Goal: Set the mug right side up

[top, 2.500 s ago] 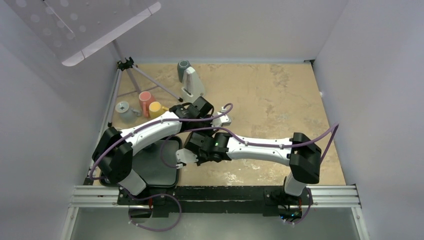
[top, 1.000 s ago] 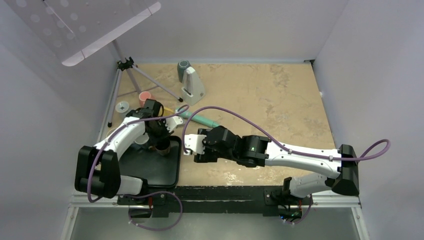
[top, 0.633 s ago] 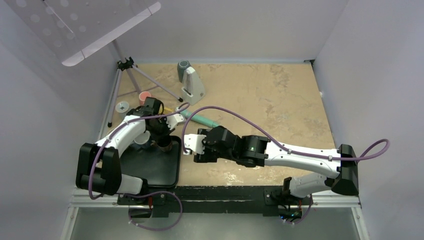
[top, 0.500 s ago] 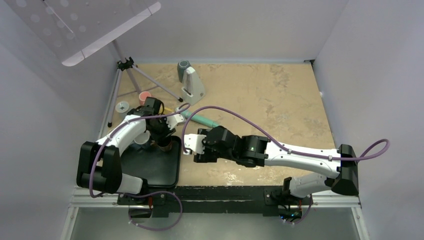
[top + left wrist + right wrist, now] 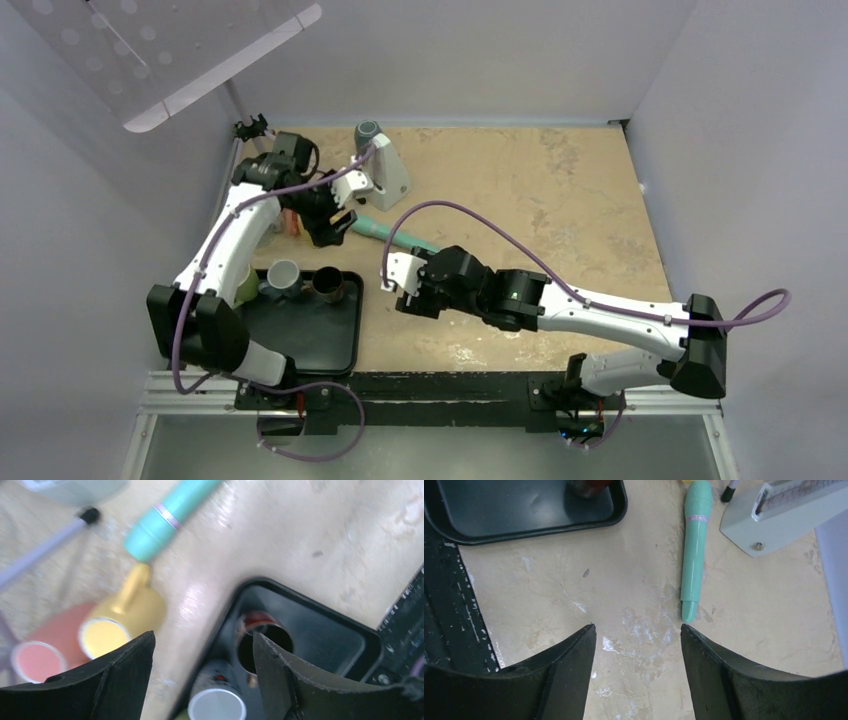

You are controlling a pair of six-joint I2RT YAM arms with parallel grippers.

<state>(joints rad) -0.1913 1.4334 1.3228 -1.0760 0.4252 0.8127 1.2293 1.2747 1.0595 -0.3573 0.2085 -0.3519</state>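
Left wrist view gives you the left gripper [image 5: 202,645] with its two dark fingers spread wide and nothing between them. Through the gap you look down on the far right corner of the black tray [image 5: 325,630]. The brown mug [image 5: 262,640] stands there mouth up, just inside the rim, with a grey mug [image 5: 217,705] beside it on the tray. Outside the tray, a yellow mug [image 5: 120,625] and a pink mug [image 5: 40,650] stand upright, touching each other. A teal pen [image 5: 165,517] lies farther out on the bare table.

From the top external camera, your left arm reaches far forward along the table's left side. Its elbow is bent and its wrist turns back toward the tray, with the gripper raised over the yellow and pink mugs. A white wedge-shaped device [image 5: 385,170] and a tripod [image 5: 255,130] stand at the back.

Your right gripper [image 5: 638,630] also stands with its fingers apart, holding nothing. It hangs above bare tabletop between the tray and the pen. That arm stretches low and long from its base at the near right, leftward across the table.
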